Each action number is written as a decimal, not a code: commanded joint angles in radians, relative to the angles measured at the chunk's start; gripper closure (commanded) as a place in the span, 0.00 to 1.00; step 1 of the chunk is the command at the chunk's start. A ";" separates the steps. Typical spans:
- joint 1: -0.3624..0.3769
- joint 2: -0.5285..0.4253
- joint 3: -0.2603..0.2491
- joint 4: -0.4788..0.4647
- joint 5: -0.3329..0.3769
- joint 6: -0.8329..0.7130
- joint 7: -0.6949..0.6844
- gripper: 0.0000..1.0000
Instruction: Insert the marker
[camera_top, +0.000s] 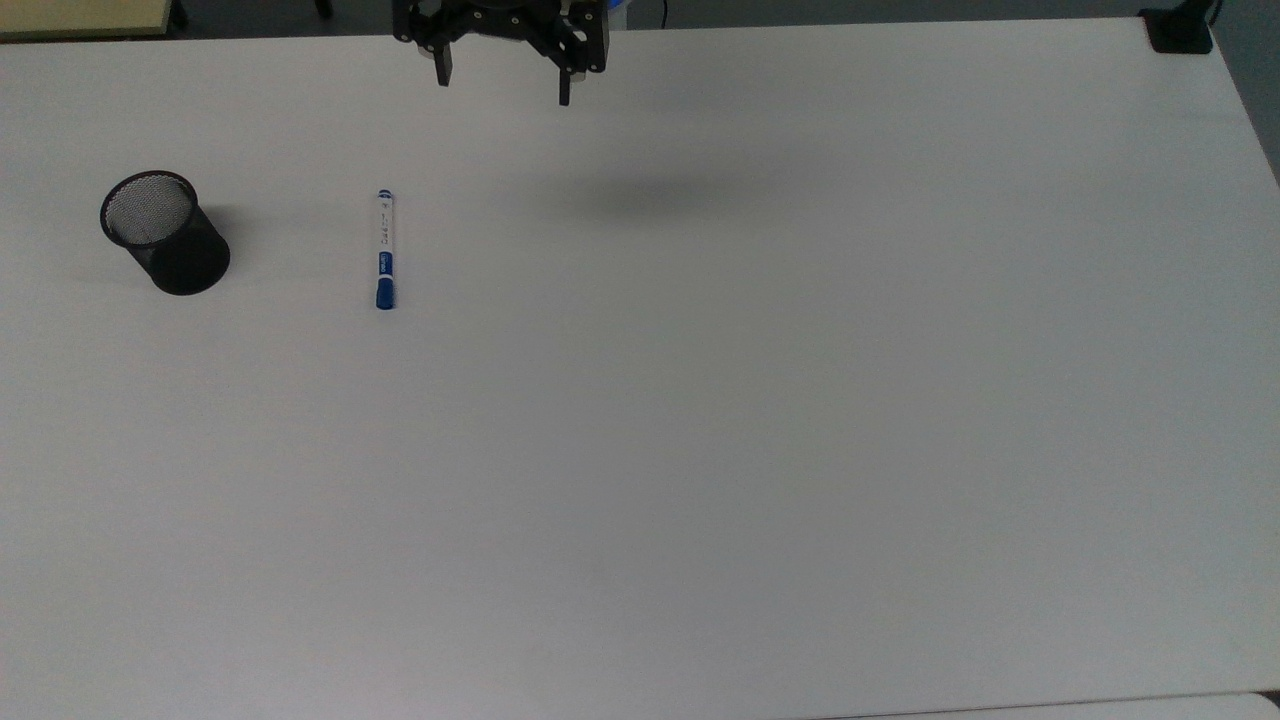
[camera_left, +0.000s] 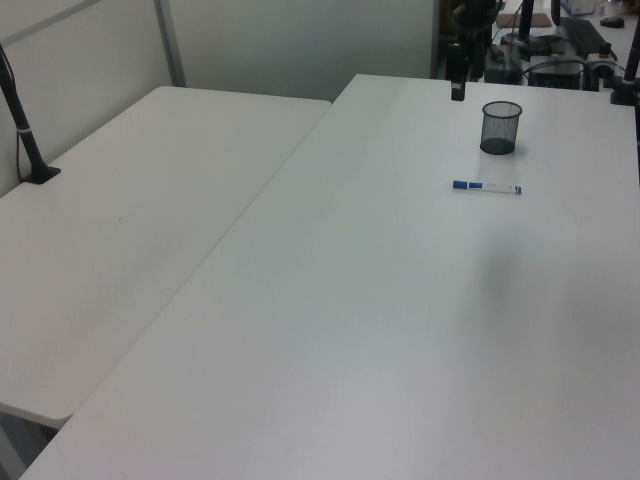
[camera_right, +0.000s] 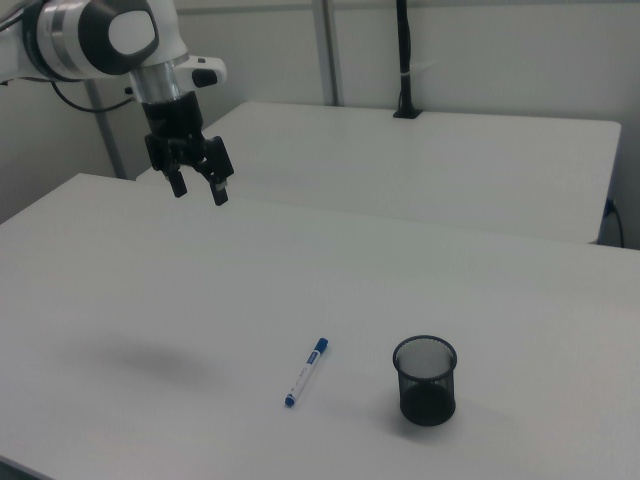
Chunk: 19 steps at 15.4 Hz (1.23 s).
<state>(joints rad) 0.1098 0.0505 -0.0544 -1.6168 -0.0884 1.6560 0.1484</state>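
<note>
The marker (camera_top: 385, 250) (camera_left: 487, 187) (camera_right: 306, 372), white with a blue cap, lies flat on the white table (camera_top: 700, 400). To the top view's left of it a black mesh cup (camera_top: 164, 232) (camera_left: 501, 127) (camera_right: 425, 380) stands upright, apart from the marker. My gripper (camera_top: 503, 85) (camera_right: 200, 188) hangs high above the table near the top view's upper edge, open, with nothing between its fingers. It is well away from marker and cup.
A second white table (camera_left: 130, 220) (camera_right: 420, 160) adjoins this one. Black clamp posts stand at the top view's top right corner (camera_top: 1180, 30) and on the second table (camera_left: 25, 130) (camera_right: 403, 60). The gripper's shadow (camera_top: 650, 195) falls on the table.
</note>
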 joint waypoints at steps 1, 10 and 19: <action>0.001 0.018 -0.004 -0.012 -0.005 -0.008 -0.064 0.00; -0.065 0.060 -0.004 -0.106 -0.005 0.080 -0.118 0.00; -0.111 0.196 -0.005 -0.167 -0.007 0.235 -0.204 0.00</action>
<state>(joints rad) 0.0043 0.1944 -0.0568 -1.7725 -0.0902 1.8267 -0.0311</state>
